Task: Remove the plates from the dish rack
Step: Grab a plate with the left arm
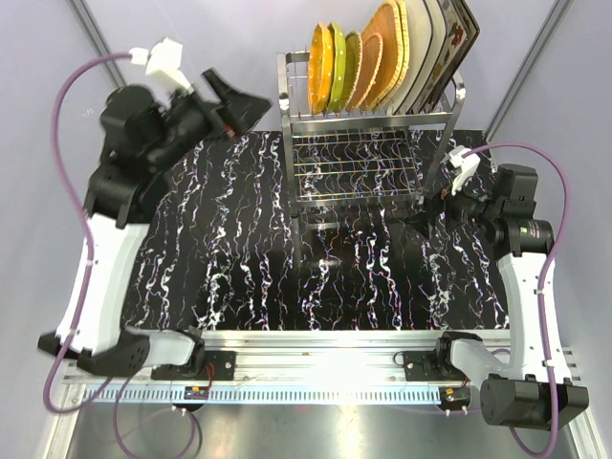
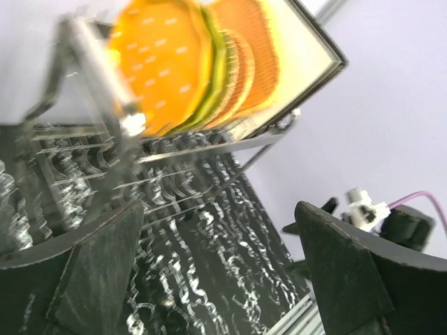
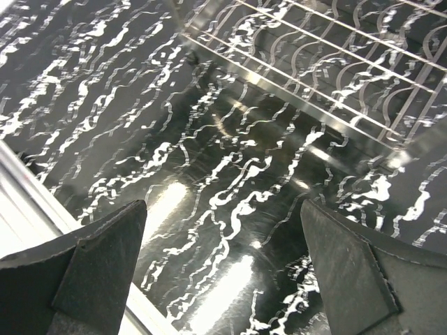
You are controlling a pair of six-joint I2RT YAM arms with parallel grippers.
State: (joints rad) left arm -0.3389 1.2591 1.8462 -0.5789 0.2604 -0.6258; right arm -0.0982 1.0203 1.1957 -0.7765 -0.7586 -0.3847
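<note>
Black counter [image 1: 220, 258] veined with white squiggles, glossy and catching bright reflections. It fills the middle of the overhead view. A silver metal rail [image 1: 325, 373] runs along its near edge. Pale lilac-grey walls [image 1: 29, 57] stand behind, with a slanting grey pole [image 1: 94, 38] at the far left corner and a second pole [image 1: 521, 67] at the far right.

Blur and crowding are eating the detail.
Left wrist view is smearing the dish rack [image 2: 105, 80] and plates [image 2: 164, 63] into streaks, the top edge slicing the plates' rims. From above, plates are overlapping, each hiding most of the next; the rearmost plate [image 1: 460, 38] is showing only a dark sliver. Right wrist view is cropping the grid shelf [image 3: 335, 63] at its top edge.
</note>
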